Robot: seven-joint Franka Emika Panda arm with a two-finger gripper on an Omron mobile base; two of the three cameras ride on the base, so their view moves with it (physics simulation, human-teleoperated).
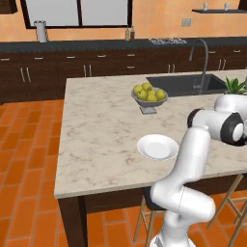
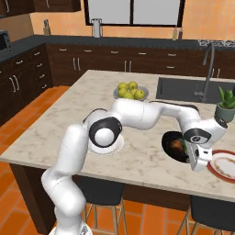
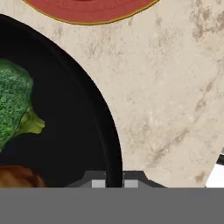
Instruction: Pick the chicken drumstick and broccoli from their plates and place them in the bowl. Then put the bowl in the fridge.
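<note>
Hand view showed the claw (image 3: 114, 183) astride the glossy black bowl's (image 3: 103, 113) rim, apparently clamped; loaded bowl likely slippery, tippy.

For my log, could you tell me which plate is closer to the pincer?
The red-rimmed plate, just beside the pincer at the black bowl; the plain white plate lies farther off.

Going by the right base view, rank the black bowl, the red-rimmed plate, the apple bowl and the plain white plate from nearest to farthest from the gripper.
1. Black bowl, right at the gripper.
2. Red-rimmed plate, just beside it at the counter's right end.
3. Plain white plate, across the counter behind the arm.
4. Apple bowl, toward the island's far side.
</note>
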